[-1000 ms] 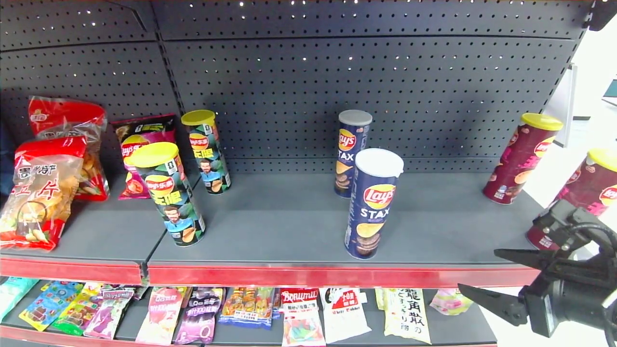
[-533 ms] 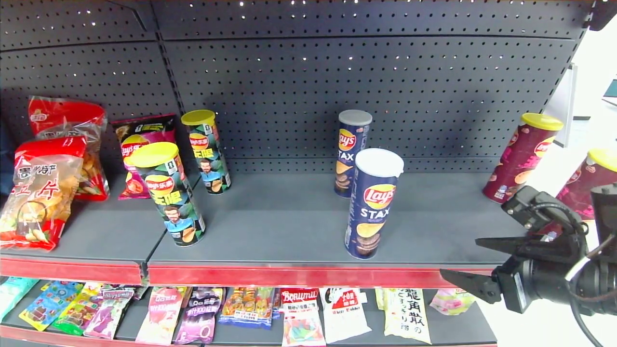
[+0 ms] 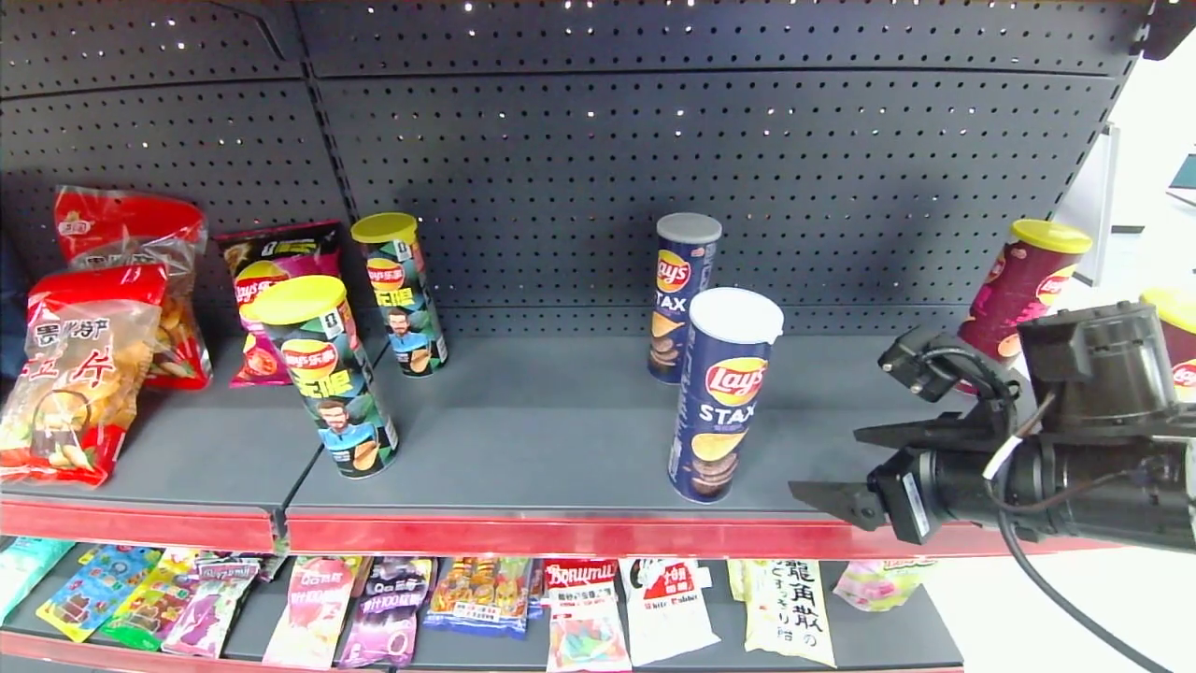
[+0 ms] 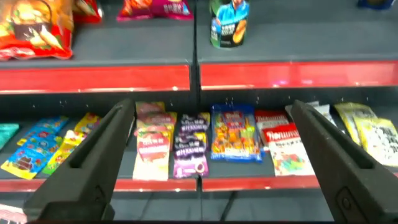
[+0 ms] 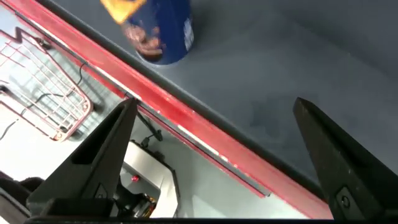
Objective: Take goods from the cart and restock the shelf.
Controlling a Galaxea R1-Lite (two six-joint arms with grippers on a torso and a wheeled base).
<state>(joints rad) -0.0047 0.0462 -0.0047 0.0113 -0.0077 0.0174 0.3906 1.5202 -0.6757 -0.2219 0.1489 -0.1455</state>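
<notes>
Front blue can [image 3: 719, 402], rear blue can [image 3: 680, 299]: round logo, white block lettering below.
Front green can [image 3: 327, 374], rear green can [image 3: 400, 294]: same logo, yellow characters beneath.
Maroon can [image 3: 1023, 271]: logo on side.
Red bag [image 3: 79, 374]: large characters.
White packet [image 3: 790, 608], lower shelf [image 3: 897, 640]: black characters in columns.

At the right of the head view, the right gripper [image 3: 824, 461] was matte black. Its two flat wedge fingers [image 3: 920, 432] tapered to points off a thick cylindrical wrist [image 3: 1056, 481]. A small boxy camera [image 3: 920, 360] was mounted above, and a thin black cable [image 3: 1065, 598] trailed below. The left gripper [image 4: 212, 109] had the same dark tapered fingers.
</notes>
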